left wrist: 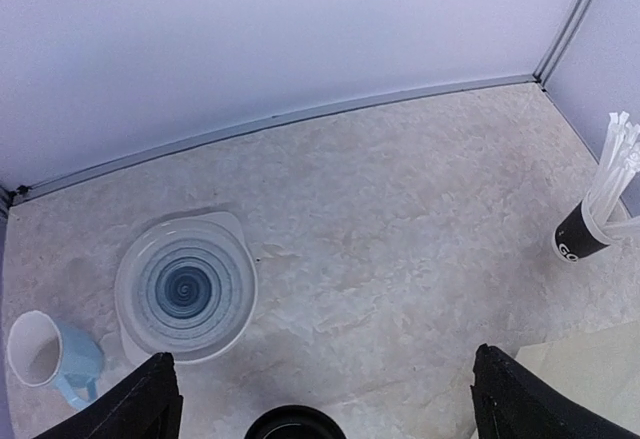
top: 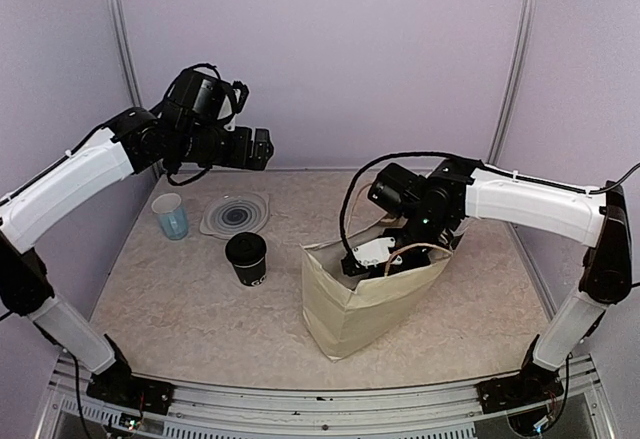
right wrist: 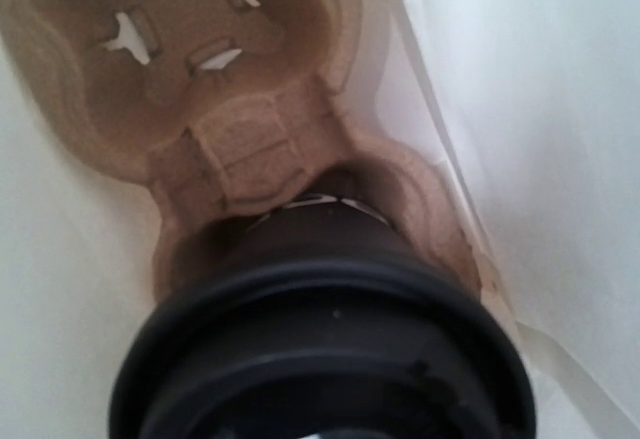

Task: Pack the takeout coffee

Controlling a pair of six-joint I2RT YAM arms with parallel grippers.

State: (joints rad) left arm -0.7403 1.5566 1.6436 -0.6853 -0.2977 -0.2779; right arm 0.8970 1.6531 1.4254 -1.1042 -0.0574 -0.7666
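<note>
The right gripper (top: pixel 372 255) reaches down into the tan paper bag (top: pixel 350 311) right of centre. Inside, a black lidded paper cup (right wrist: pixel 320 349) appears seated in one socket of the brown moulded-pulp carrier (right wrist: pixel 200 79), which should keep it upright. The right gripper's fingers are out of sight, so I cannot tell whether it grasps the cup. The second black lidded paper cup (top: pixel 246 257) waits on the tabletop (top: pixel 180 304) left of the bag. The left gripper (left wrist: pixel 324 354) hangs high at upper left, spread wide and empty.

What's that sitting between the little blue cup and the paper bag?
A lidded black coffee cup stands between the blue cup and the bag, seen best from the top camera; a swirled plate lies farther back.
</note>
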